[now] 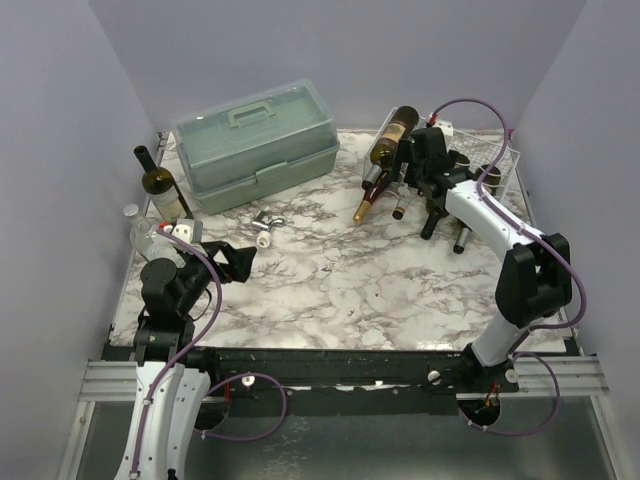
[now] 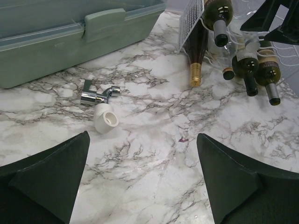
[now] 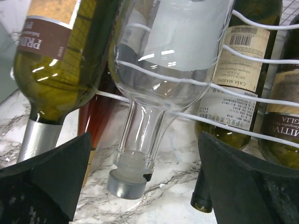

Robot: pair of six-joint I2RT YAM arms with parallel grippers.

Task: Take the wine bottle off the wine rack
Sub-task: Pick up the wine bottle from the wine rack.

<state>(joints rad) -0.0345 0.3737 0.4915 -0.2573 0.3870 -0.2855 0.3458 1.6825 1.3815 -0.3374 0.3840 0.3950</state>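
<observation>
While the right pincer (image 3: pixel 144 140) gaped fully open and empty, the clear wine bottle (image 3: pixel 173 60) lay just ahead of it in the wine rack (image 1: pixel 500 160), neck pointing down between its fingers (image 3: pixel 51 186). A skewed pull could have dragged the whole rack, knocked the green bottle (image 3: pixel 56 74) at its left, or slipped on smooth glass. Open marble table (image 3: pixel 173 200) lay beneath; rack wires crowded above.
</observation>
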